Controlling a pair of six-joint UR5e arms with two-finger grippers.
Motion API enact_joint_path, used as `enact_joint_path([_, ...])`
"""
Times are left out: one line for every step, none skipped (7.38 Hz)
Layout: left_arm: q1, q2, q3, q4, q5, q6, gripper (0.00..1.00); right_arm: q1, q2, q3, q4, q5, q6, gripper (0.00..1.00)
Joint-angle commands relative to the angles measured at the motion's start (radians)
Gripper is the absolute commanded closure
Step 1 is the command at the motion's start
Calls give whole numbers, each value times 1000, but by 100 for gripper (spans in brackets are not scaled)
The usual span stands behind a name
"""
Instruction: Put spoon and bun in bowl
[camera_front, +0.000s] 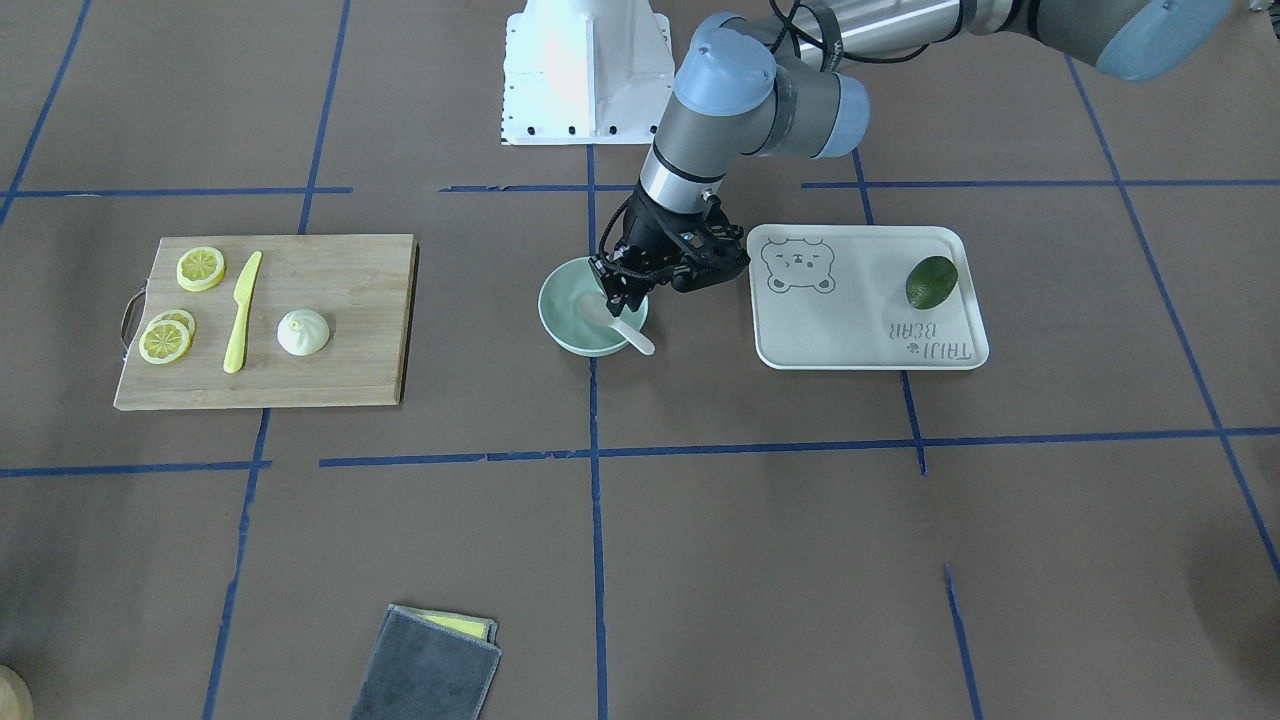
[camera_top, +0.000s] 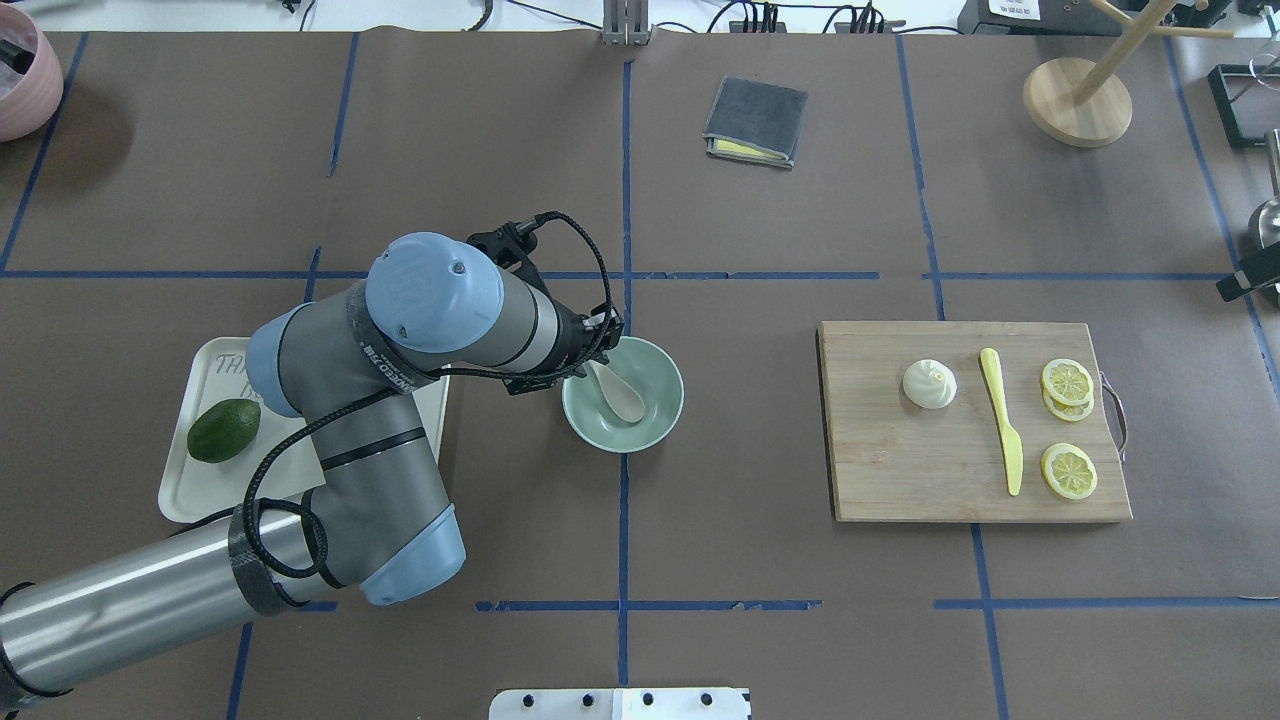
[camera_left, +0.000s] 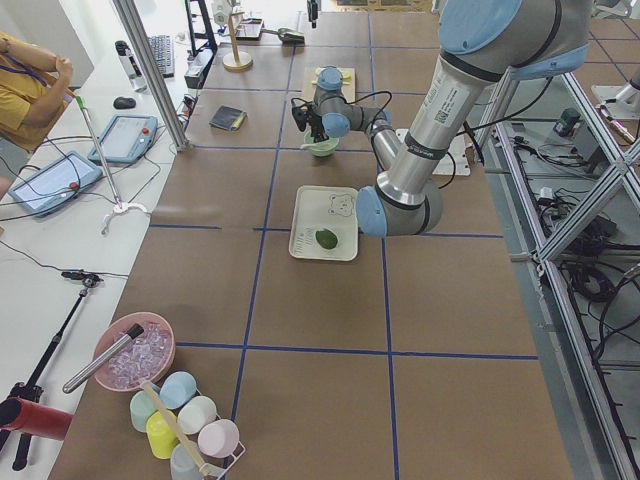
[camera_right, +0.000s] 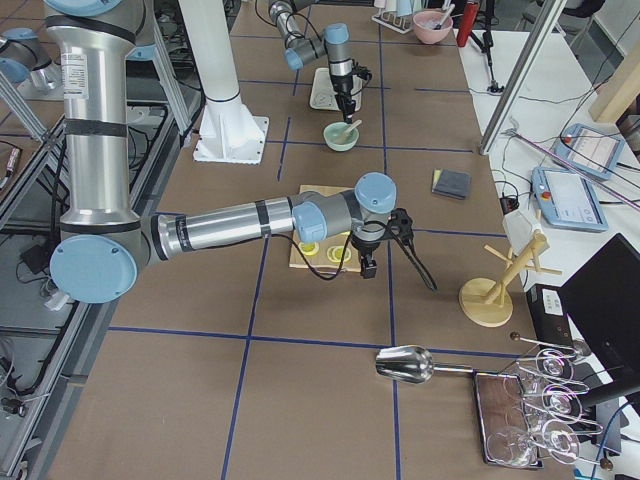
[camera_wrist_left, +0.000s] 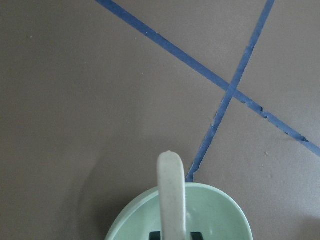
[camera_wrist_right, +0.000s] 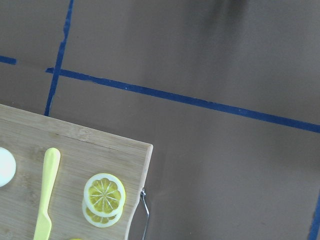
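Observation:
The pale spoon (camera_front: 627, 334) lies in the mint-green bowl (camera_front: 563, 300) at the table's middle, its handle sticking out over the rim. My left gripper (camera_front: 614, 294) hangs over the bowl. In the left wrist view its fingertips (camera_wrist_left: 156, 234) sit close on either side of the spoon (camera_wrist_left: 171, 195), starting to open. The white bun (camera_top: 929, 384) sits on the wooden cutting board (camera_top: 930, 470), apart from the bowl (camera_top: 662, 405). My right gripper (camera_right: 367, 266) shows in the exterior right view, above the board's far side. It is open.
On the board lie a yellow knife (camera_top: 1002, 420) and lemon slices (camera_top: 1067, 382). A bear-printed tray (camera_top: 185, 495) with a green avocado (camera_top: 223, 430) lies under my left arm. A grey cloth (camera_top: 755, 122) and a wooden stand (camera_top: 1077, 100) are at the far side.

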Motion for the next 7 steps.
enact_joint_path([-5,4,-14,1,8,24,53,-114,1,63,98,-26,236,0])
enact_joint_path([-46,15,-45,1,4,27,53,-191,-4,74,211,-72,415,0])
enact_joint_path([-92,62,-115,1,-2,42,53,-259,2,77,261,-75,578,0])
enact_joint_path([-144,114,-178,6,-49,185,53,-338,43,80,273,-127,707,0])
enact_joint_path([-198,154,-187,9,-152,308,51,-426,76,79,274,-238,772,0])
enact_joint_path([-227,201,-227,9,-171,390,51,-498,79,76,274,-315,776,0])
enact_joint_path([-229,240,-264,9,-169,413,49,-567,88,73,277,-386,849,0])
